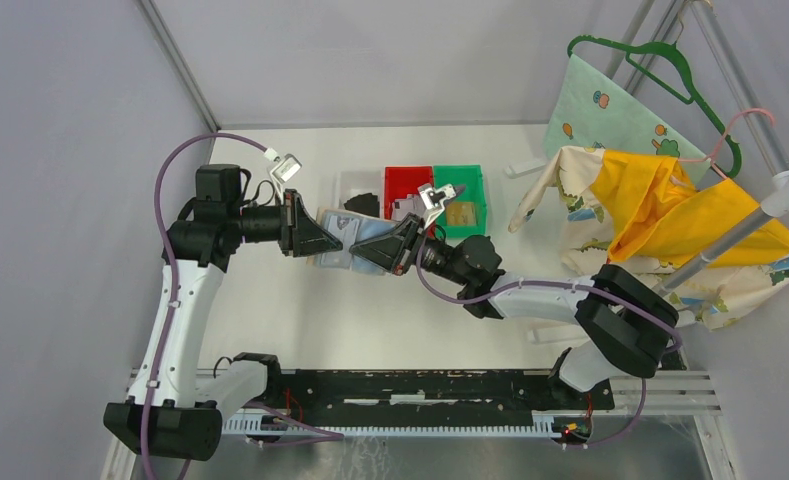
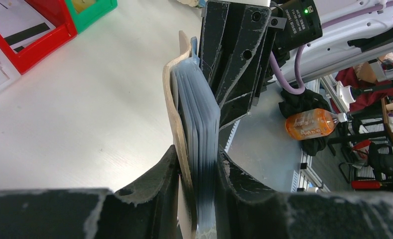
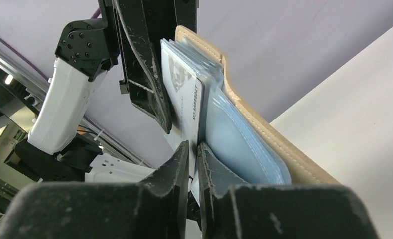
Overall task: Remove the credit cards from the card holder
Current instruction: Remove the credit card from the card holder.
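Beige leather-like card holder (image 3: pixel 264 132) hangs above the table's (image 1: pixel 300 320) middle, clamped in the left gripper (image 2: pixel 196 172), while the right gripper (image 3: pixel 192 152) pinches a silvery-grey plastic credit card (image 3: pixel 187 97) by its edge; best pulled straight out along its clear pocket, left grip firm.

Top camera: high behind the 6 o'clock edge of the desk (image 1: pixel 290 320), looking down. Wrist cameras: close behind left claw (image 2: pixel 199 169) and right claw (image 3: pixel 193 154), facing each other. All three share the card holder (image 1: pixel 342 250).
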Tool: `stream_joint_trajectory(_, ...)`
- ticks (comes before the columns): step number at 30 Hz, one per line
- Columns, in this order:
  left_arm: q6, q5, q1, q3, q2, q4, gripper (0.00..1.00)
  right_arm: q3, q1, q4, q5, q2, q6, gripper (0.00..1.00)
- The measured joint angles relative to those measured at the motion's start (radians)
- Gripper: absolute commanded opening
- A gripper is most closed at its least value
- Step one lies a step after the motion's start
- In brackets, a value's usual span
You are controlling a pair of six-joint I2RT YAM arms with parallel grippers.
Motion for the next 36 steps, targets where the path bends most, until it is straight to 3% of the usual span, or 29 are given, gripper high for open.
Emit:
stream_joint_trajectory(5,-0.005,0.002,0.001,0.000,0.000,0.010,0.39,-0.002,-0.003,0.028,0.004,0.016,0.024,0.02)
stream_joint_trajectory(12,-0.011,0.058,-0.007,0.000,0.000,0.014,0.41,-0.035,0.000,0.097,0.003,0.018,0.067,0.00)
stream_joint_trajectory(16,-0.010,0.084,-0.011,0.000,0.007,-0.003,0.38,-0.062,-0.001,0.136,0.003,0.015,0.079,0.00)
stream_joint_trajectory(29,0.006,0.117,-0.024,0.000,0.033,-0.053,0.17,-0.135,-0.003,0.163,0.004,-0.031,0.084,0.00)
stream_joint_trajectory(31,0.007,0.117,-0.024,0.001,0.033,-0.053,0.14,-0.135,-0.004,0.163,0.004,-0.031,0.084,0.07)
stream_joint_trajectory(33,0.007,0.117,-0.024,0.002,0.033,-0.053,0.13,-0.135,-0.004,0.162,0.004,-0.031,0.083,0.28)
stream_joint_trajectory(36,0.013,0.111,-0.023,0.002,0.034,-0.053,0.12,-0.133,-0.004,0.164,-0.003,-0.032,0.085,0.41)
